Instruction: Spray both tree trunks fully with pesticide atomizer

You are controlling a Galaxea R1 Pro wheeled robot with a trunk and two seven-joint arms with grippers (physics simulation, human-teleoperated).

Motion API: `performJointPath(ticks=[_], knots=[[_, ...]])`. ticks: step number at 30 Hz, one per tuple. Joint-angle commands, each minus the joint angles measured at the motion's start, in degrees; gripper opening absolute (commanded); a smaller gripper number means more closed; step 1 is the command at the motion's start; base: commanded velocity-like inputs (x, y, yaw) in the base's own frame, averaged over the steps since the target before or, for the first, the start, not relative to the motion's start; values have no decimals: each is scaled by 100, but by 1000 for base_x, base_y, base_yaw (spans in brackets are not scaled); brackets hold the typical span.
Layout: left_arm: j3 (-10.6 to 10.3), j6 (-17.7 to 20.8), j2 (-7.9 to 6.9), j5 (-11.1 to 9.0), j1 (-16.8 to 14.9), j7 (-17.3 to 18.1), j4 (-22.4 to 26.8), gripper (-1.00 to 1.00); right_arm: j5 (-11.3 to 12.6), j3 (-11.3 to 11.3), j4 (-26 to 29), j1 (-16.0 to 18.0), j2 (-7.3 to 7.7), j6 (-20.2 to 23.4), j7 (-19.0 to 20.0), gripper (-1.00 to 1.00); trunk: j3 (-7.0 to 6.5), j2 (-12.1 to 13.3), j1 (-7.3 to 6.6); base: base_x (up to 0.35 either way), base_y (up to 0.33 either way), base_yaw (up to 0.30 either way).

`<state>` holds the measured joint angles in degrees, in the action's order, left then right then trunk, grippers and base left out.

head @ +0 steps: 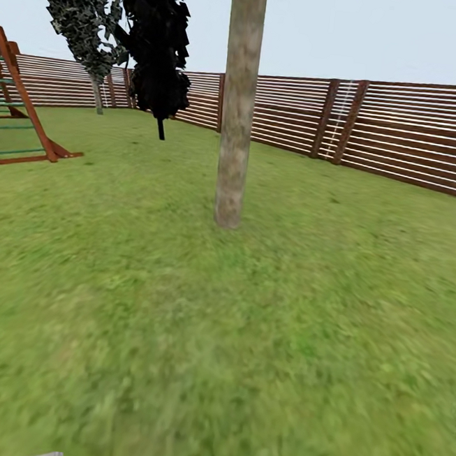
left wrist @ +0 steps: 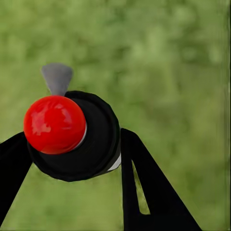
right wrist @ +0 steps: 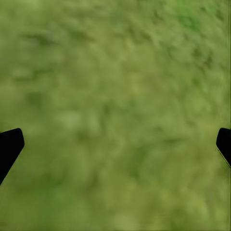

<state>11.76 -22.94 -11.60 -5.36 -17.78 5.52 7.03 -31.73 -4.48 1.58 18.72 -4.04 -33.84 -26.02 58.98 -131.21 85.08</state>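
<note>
Between the left pincer's (left wrist: 72, 149) black fingers sits the round red-topped pesticide atomizer (left wrist: 72, 137) — right pincer (right wrist: 115, 144) spread over grass.

You have a tree trunk (head: 238, 103) standing straight ahead of you on the lawn (head: 216, 339), with the fence (head: 406, 134) running behind it from left to right. Two more trees (head: 156, 45) stand further back on your left, near the fence, and a climbing frame (head: 19, 111) sits at the far left.
</note>
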Motion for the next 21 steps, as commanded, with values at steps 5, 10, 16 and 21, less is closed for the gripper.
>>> performJointPath(ticks=[5,10,16,21], knots=[[2,-4,0,0,2,2,0,-100,-7,0,-1,0,4,0,5,100,-2,0,0,338,0,-31],[2,-2,0,0,2,2,0,-100,-11,0,-1,0,8,0,9,100,-2,0,0,338,0,-1],[2,-1,0,0,2,2,0,-100,-9,0,0,0,5,0,6,100,-2,0,0,338,0,0],[2,-2,0,8,2,2,0,-100,-9,0,0,0,3,0,1,100,-2,0,0,338,0,0]])
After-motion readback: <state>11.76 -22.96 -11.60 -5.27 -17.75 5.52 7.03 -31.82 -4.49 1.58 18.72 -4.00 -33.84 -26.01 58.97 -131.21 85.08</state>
